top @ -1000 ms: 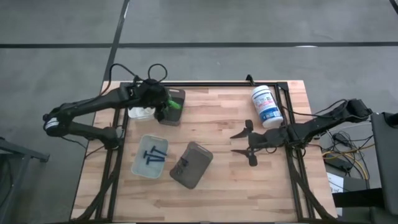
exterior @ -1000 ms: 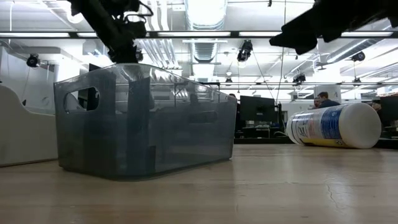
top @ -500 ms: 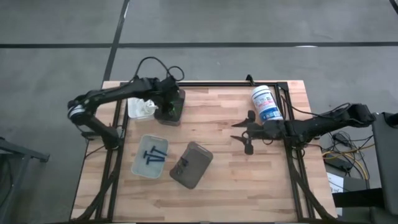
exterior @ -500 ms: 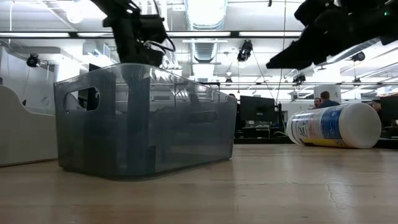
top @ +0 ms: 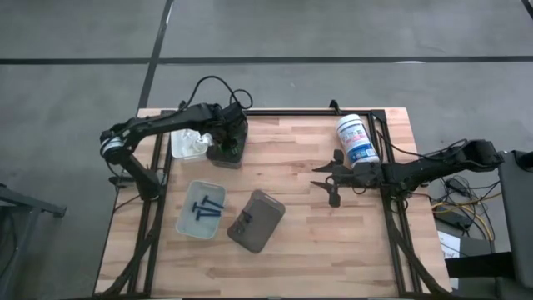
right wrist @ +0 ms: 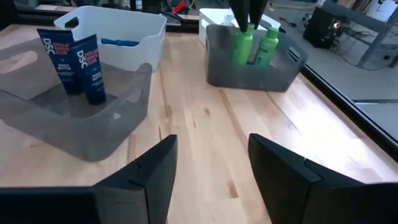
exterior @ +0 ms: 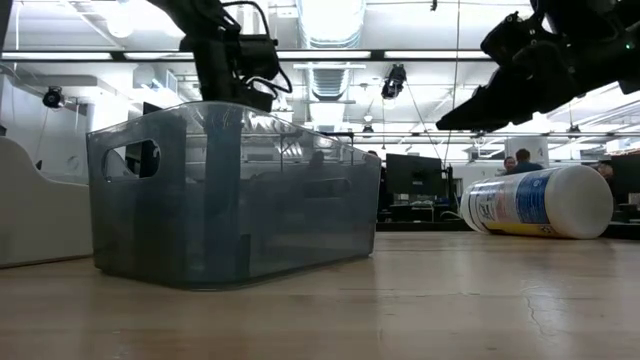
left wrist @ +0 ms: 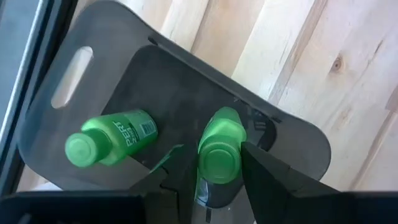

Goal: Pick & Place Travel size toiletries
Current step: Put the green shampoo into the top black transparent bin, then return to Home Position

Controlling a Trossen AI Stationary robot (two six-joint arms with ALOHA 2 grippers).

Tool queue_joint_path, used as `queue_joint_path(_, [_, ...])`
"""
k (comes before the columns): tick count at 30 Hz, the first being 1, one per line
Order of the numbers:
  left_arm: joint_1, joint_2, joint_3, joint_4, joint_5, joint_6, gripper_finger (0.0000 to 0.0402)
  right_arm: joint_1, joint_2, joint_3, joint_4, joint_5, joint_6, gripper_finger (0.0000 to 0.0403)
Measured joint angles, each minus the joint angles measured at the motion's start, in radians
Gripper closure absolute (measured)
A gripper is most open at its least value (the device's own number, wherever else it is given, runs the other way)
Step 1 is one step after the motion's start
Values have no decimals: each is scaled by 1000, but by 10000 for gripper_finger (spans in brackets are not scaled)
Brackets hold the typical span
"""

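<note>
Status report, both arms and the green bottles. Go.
Left gripper over the dark tray, fingers either side of an upright green bottle. Second green bottle beside it. Right gripper open, empty, mid-table near the white tub. Nothing in the way.

i read "pert" on the small bright green plastic bottle (left wrist: 112, 138) in the dark grey tray, and "dollar shave club" on two dark blue tubes (right wrist: 85, 67).

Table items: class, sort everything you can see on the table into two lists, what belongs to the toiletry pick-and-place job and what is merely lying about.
Belongs to the job:
- green bottles in the dark grey tray
- dark blue tubes in the grey bin
- white tray
- left gripper, over a green bottle

Lying about:
- white tub with blue label
</note>
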Motion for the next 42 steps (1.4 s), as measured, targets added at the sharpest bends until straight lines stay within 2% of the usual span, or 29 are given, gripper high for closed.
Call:
queue_joint_path(7, [-1, 0, -55, 27, -2, -7, 279, 0, -2, -2, 5, 0, 1, 223])
queue_joint_path(14, [-2, -9, -57, 28, -1, -6, 281, 0, -2, 23, 6, 0, -25, 237])
queue_joint_path(21, [-2, -84, -60, 78, -1, 26, 276, 0, -2, 26, 2, 0, -23, 251])
queue_joint_path(27, [-21, -249, -144, 223, 17, 54, 274, 0, -2, 19, -1, -95, -59, 268])
queue_joint_path(34, [-55, -519, -404, 563, 119, 67, 275, 0, -3, 11, -2, -98, 88, 292])
queue_joint_path(37, [-72, -627, -508, 691, 175, 26, 275, 0, -3, 11, -3, -98, 91, 302])
queue_joint_path(42, [-92, -791, -655, 762, 247, -28, 275, 0, -2, 9, -2, -98, 195, 320])
